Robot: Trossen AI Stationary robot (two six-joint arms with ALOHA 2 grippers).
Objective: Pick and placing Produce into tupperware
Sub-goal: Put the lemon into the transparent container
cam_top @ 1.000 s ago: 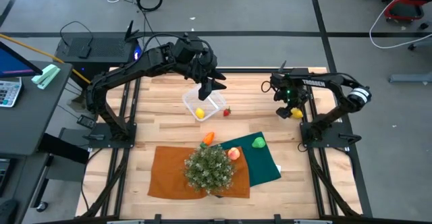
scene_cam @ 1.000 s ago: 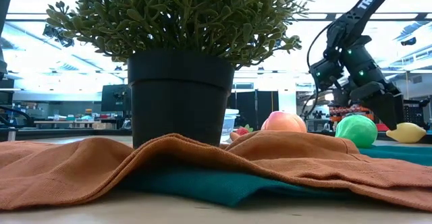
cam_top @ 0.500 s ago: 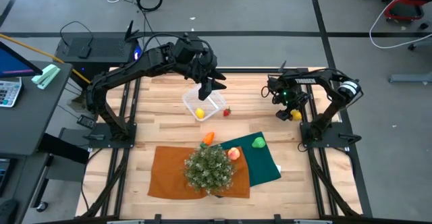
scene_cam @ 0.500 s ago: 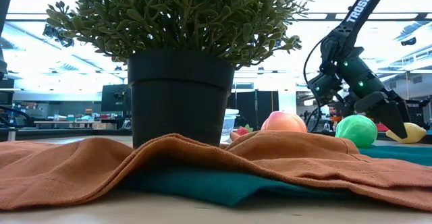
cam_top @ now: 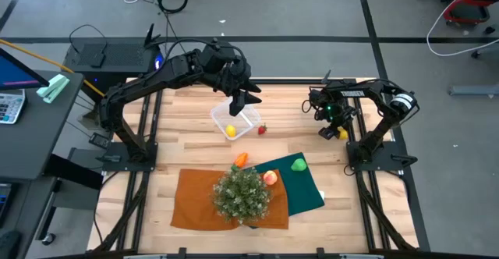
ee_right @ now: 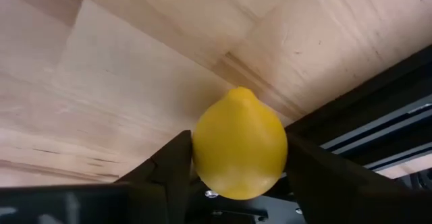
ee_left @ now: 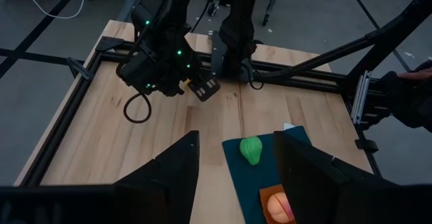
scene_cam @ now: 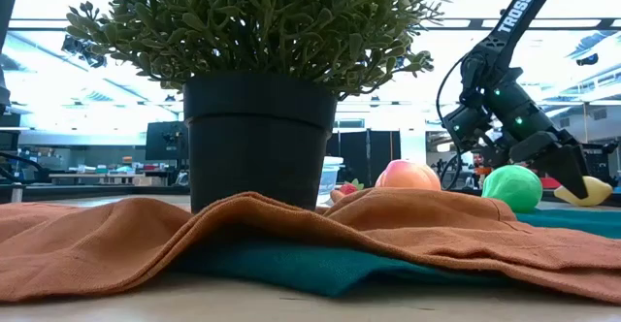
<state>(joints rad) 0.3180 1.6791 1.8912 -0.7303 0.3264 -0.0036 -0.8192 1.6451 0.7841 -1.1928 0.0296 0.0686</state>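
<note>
Right tool grips the yellow lemon between both fingers, low over the tabletop near its right rail. Left tool hangs above the clear tupperware with its fingers apart and nothing between them. Potted plant stands on the orange cloth, beside the dark green cloth carrying a green fruit. Inside the tupperware lies one small yellow fruit; a red strawberry sits just beside it.
</note>
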